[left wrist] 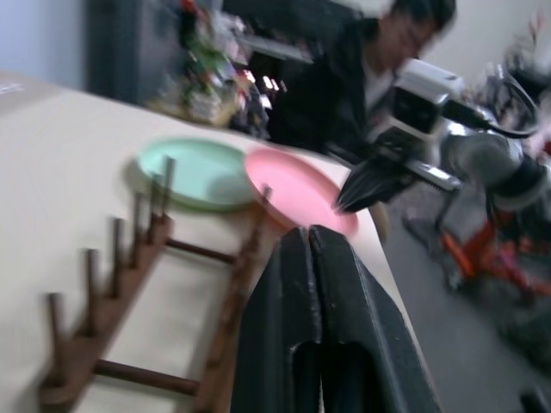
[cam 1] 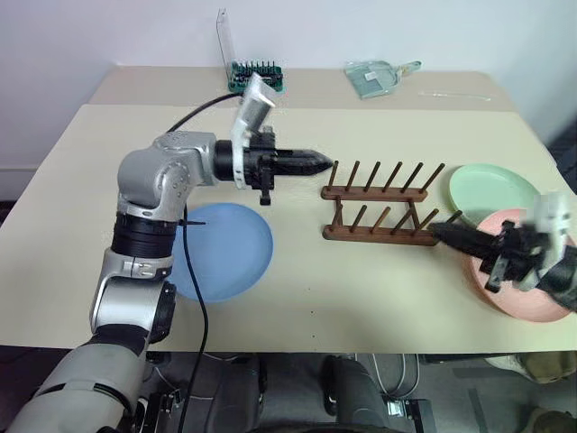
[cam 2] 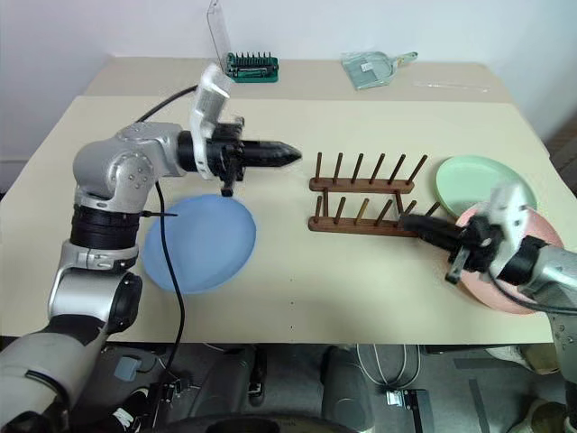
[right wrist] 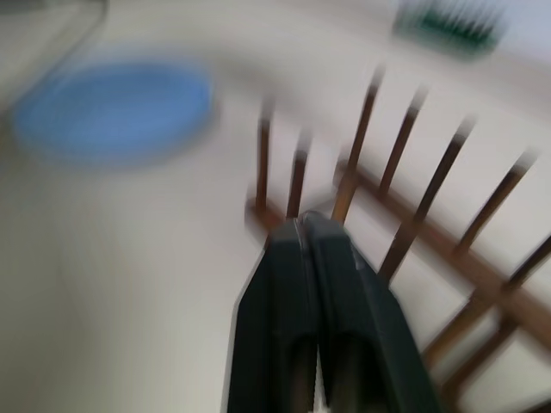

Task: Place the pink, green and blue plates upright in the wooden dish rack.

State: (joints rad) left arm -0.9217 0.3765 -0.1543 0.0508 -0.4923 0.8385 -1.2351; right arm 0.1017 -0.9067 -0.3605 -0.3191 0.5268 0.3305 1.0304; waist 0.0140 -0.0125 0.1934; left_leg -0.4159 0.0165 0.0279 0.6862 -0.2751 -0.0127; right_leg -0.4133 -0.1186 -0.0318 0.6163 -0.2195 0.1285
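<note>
The blue plate point(cam 1: 219, 250) lies flat on the table at the left. The green plate point(cam 1: 494, 188) and the pink plate point(cam 1: 518, 298) lie flat at the right, the pink one nearer. Between them stands the wooden dish rack point(cam 1: 382, 204), with no plate in it. My left gripper point(cam 1: 326, 162) is shut and empty, held level above the table and pointing at the rack's left end. My right gripper point(cam 1: 435, 231) is shut and empty too, its tip beside the rack's near right corner, over the pink plate's edge.
A green screwdriver-bit holder point(cam 1: 257, 76) and a clear plastic dustpan point(cam 1: 377, 76) lie at the table's back edge. A black cable point(cam 1: 200, 298) runs along my left arm. In the left wrist view a person point(left wrist: 379, 60) sits beyond the table.
</note>
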